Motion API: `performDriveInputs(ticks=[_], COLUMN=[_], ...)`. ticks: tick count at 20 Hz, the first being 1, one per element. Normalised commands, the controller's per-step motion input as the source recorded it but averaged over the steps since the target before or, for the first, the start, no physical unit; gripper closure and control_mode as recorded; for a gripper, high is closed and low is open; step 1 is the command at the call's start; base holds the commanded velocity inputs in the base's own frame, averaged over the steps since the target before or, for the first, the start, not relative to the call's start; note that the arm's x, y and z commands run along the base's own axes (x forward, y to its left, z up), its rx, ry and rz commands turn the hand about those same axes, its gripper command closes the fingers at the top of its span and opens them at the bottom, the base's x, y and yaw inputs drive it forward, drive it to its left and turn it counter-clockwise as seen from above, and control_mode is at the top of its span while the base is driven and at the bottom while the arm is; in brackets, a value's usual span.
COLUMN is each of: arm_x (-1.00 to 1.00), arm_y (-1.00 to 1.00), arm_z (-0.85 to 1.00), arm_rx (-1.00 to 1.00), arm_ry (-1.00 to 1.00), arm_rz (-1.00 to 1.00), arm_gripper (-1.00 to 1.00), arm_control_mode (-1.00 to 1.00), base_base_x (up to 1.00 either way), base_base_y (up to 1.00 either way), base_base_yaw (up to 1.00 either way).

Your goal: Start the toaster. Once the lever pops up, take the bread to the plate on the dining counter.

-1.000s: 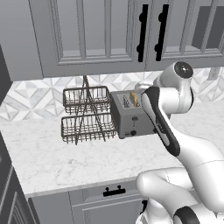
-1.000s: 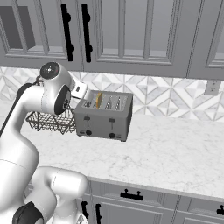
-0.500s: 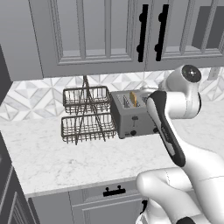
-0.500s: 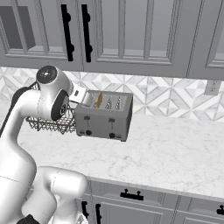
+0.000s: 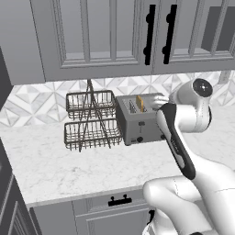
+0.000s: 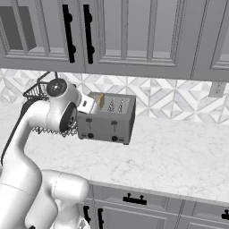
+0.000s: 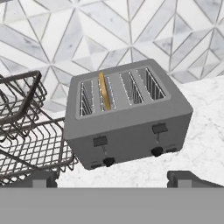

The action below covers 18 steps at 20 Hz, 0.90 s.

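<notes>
The grey four-slot toaster (image 7: 127, 118) stands on the marble kitchen counter, also seen as toaster (image 5: 137, 123) and toaster (image 6: 107, 120). A thin tan bread (image 7: 104, 90) slice stands in its second slot from the left, showing as bread (image 5: 140, 103) and bread (image 6: 101, 99). Two dark levers (image 7: 100, 141) sit high on its front above two knobs (image 7: 108, 161). My gripper (image 7: 114, 179) is open, in front of and above the toaster, touching nothing. The plate and the dining counter are out of view.
A two-tier wire basket rack (image 5: 91, 121) stands close to the toaster's left side, seen again as rack (image 7: 26, 140). Tiled backsplash (image 7: 131, 35) rises behind, with grey wall cabinets (image 5: 114, 36) overhead. A wall outlet (image 6: 218, 89) is at the right.
The arm has swung toward the toaster, bringing the hand nearer its front top. The toaster, bread and rack have not moved.
</notes>
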Motion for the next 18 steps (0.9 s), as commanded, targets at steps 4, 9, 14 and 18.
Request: performDriveInputs(ticks=[4, 9, 14, 18], arm_x=[0.46, 0.56, 0.56, 0.38], arm_y=[0.00, 0.00, 0.00, 0.00], arm_z=[-0.19, -0.14, -0.17, -0.23], arm_rx=[0.00, 0.00, 0.00, -0.01], arm_ry=[0.00, 0.03, 0.09, 0.08], arm_rz=[0.00, 0.00, 0.02, 0.04], arm_gripper=[-1.00, -1.00, -1.00, -1.00], arm_control_mode=[-1.00, -1.00, -1.00, -1.00], base_base_x=[0.00, 0.00, 0.00, 0.00], base_base_y=[0.00, 0.00, 0.00, 0.00], base_base_yaw=[0.00, 0.00, 0.00, 0.00])
